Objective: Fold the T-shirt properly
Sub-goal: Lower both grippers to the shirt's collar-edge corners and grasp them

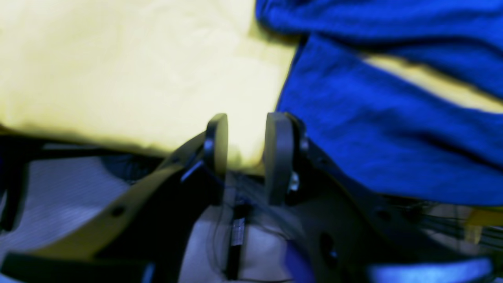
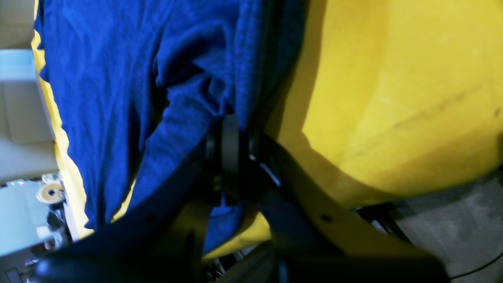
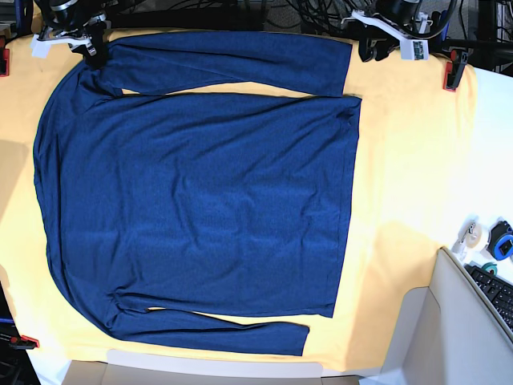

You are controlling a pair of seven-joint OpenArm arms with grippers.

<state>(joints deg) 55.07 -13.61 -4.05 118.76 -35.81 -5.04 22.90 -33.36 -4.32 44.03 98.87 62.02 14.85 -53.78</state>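
Navy knit, the shirt [image 3: 200, 208] lies flat on the yellow cloth [image 3: 409, 160]. My right gripper [image 2: 230, 137] pinches its shoulder at the far left to start a fold; the left gripper [image 1: 246, 155] moves, part open, empty, beside the cuff.

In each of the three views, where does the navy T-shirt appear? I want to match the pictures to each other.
Left wrist: the T-shirt fills the right side, beside the part-open left gripper.
Right wrist: it covers the left and centre, and the right gripper is shut on its fabric.
Base: it lies spread flat over the left and middle.
Shared landmark: the pale yellow cloth under the shirt, seen in every view.
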